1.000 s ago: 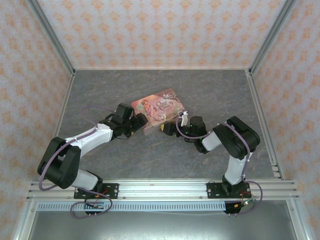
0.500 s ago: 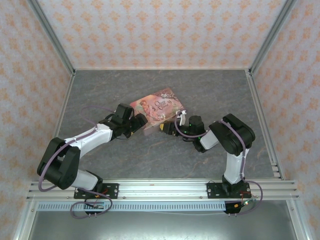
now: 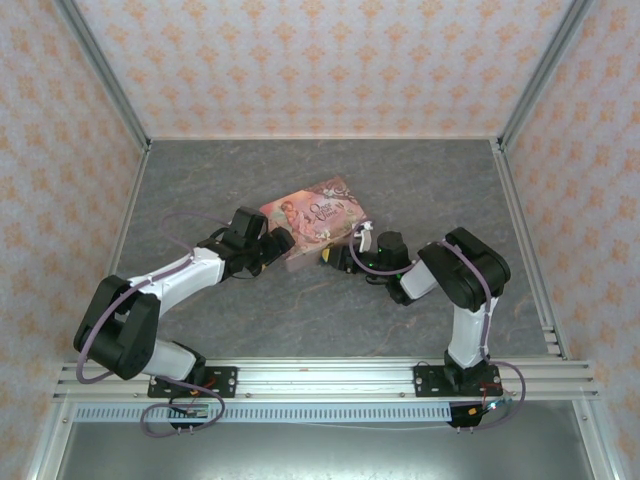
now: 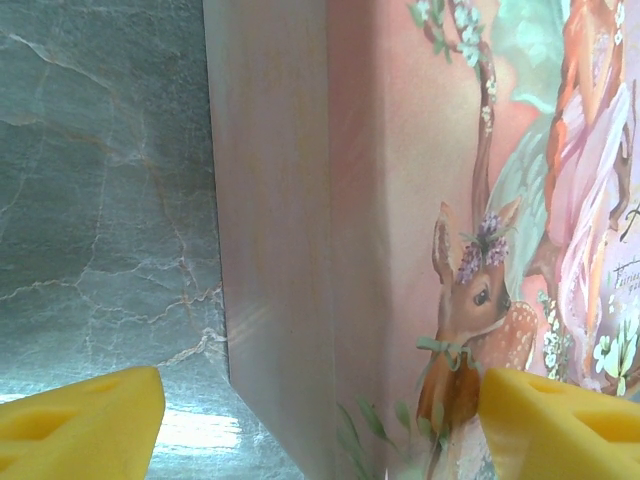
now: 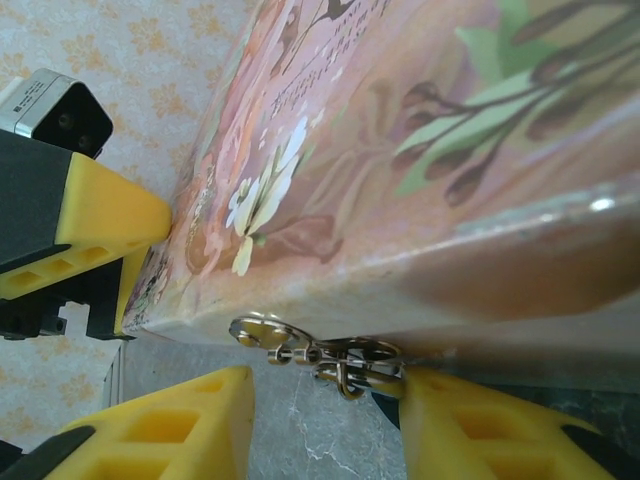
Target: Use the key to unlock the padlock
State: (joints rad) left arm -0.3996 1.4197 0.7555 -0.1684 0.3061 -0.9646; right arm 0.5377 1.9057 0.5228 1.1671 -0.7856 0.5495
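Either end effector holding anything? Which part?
Cannot be told: the right end effector flanks the metal ring cluster at the pink tin's edge, grip unclear; left end effector straddles its corner, jaws open.

Pink tin (image 3: pixel 318 218) occupies the desk (image 3: pixel 430 180) centre; its corner fills the gap between the left gripper (image 3: pixel 283 244) jaws. A metal ring cluster (image 5: pixel 318 355) lies between the right gripper (image 3: pixel 327 257) jaws at the tin's edge. Desk behind the tin is open.
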